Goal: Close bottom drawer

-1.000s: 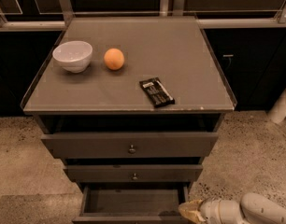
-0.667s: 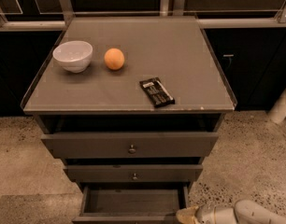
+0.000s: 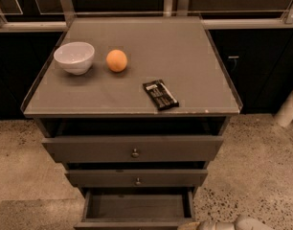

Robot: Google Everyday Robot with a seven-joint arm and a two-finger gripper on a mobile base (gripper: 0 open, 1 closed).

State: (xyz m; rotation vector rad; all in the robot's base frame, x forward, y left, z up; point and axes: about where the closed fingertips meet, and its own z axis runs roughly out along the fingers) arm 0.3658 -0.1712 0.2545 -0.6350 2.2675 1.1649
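Observation:
The bottom drawer (image 3: 137, 208) is the lowest of three dark grey-brown drawers. It stands pulled out, with its empty inside showing. Its front panel lies along the frame's bottom edge and its knob is out of view. My gripper (image 3: 197, 225) is at the bottom edge of the camera view, right by the drawer's front right corner. The pale arm (image 3: 247, 223) trails off to the right behind it. Most of the gripper is cut off by the frame.
The middle drawer (image 3: 137, 178) and the top drawer (image 3: 133, 149) sit above it, each slightly out. On the cabinet top (image 3: 185, 56) are a white bowl (image 3: 74, 57), an orange (image 3: 117, 60) and a black snack bar (image 3: 160, 94). Speckled floor (image 3: 252, 176) surrounds the cabinet.
My gripper has moved left and lower, from beside the drawer's right side to its front right corner, and less of it shows. The drawer has not visibly moved.

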